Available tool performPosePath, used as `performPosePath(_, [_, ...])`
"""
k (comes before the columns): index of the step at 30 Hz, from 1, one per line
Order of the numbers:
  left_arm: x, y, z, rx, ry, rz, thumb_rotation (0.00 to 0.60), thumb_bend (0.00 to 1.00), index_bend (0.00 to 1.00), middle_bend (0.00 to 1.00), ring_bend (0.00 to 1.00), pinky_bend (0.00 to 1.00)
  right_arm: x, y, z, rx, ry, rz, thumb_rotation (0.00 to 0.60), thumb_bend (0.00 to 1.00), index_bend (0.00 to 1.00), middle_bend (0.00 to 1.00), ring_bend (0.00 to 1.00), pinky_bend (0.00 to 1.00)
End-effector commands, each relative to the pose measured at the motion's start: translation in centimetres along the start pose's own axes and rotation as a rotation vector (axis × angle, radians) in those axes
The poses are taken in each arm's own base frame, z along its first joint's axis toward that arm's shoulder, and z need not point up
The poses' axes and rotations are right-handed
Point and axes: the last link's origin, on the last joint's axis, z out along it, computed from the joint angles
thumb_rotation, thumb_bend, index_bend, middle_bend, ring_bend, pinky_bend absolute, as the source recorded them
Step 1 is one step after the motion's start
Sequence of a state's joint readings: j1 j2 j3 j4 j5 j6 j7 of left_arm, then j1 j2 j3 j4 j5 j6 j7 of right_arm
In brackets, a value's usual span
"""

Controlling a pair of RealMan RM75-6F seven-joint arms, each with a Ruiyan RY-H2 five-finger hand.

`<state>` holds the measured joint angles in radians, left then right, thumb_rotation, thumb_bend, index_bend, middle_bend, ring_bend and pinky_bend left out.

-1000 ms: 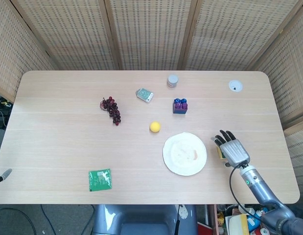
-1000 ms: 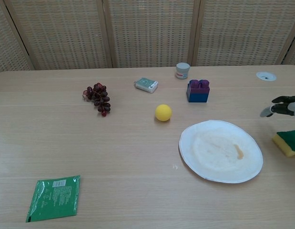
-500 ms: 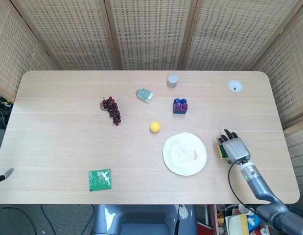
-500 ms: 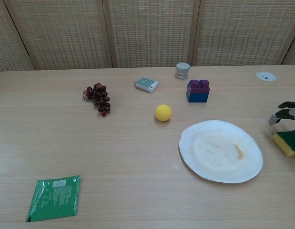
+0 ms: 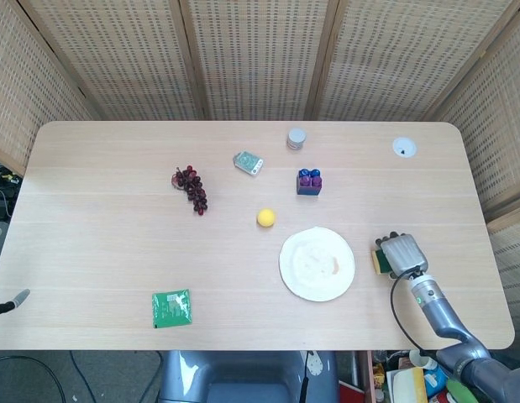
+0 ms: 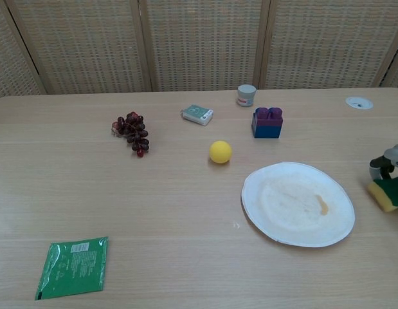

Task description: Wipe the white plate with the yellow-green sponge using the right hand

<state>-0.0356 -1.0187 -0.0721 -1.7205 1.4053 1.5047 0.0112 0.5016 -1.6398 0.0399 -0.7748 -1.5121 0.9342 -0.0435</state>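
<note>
The white plate point(image 5: 317, 264) point(image 6: 298, 203) lies near the table's front right, with a small orange smear on it. To its right, the yellow-green sponge point(image 5: 378, 259) point(image 6: 386, 193) sits on the table. My right hand point(image 5: 401, 253) point(image 6: 390, 161) lies over the sponge, its fingers curled down onto it and gripping it. In the chest view only the fingers show, at the right edge. The hand is clear of the plate. Only the head view shows my left hand, at the left edge.
A yellow ball point(image 5: 265, 217) lies just behind the plate's left side. A blue and purple block point(image 5: 308, 181), a grey-lidded jar point(image 5: 296, 138), a small green-white box point(image 5: 249, 163) and grapes point(image 5: 191, 187) stand further back. A green packet point(image 5: 171, 307) lies at the front left.
My right hand has sunk onto the sponge, and its fingers, spread a second ago, have curled down over it. The sponge and plate have not moved.
</note>
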Motion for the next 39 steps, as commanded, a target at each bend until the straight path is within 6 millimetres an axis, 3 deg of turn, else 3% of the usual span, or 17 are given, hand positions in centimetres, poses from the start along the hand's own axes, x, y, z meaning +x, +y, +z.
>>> performPosePath(1, [0.0, 0.0, 0.0, 0.002, 0.0, -0.003, 0.6, 0.0, 0.0, 0.0, 0.0, 0.0, 0.8, -0.2, -0.2, 0.016, 0.068, 0.031, 0.6, 0.22, 0.46, 0.5, 0.35, 0.54])
performPosePath(10, [0.0, -0.1, 0.2, 0.001, -0.012, -0.009, 0.6, 0.0, 0.0, 0.0, 0.0, 0.0, 6.2, -1.6, -2.1, 0.149, 0.282, 0.316, 0.6, 0.25, 0.46, 0.51, 0.36, 0.53])
performPosePath(18, [0.1, -0.1, 0.1, -0.003, -0.017, -0.014, 0.6, 0.0, 0.0, 0.0, 0.0, 0.0, 8.6, -5.5, -2.8, 0.325, 0.151, 0.652, 0.6, 0.26, 0.46, 0.51, 0.36, 0.39])
performPosePath(27, [0.0, -0.4, 0.4, 0.018, -0.022, -0.014, 0.6, 0.0, 0.0, 0.0, 0.0, 0.0, 8.7, -8.5, -1.2, 0.371, 0.11, 0.62, 0.6, 0.26, 0.47, 0.52, 0.36, 0.38])
performPosePath(39, [-0.3, -0.5, 0.6, 0.024, -0.045, -0.013, 0.6, 0.0, 0.0, 0.0, 0.0, 0.0, 5.3, -10.1, 1.0, 0.298, 0.059, 0.594, 0.6, 0.28, 0.48, 0.53, 0.36, 0.38])
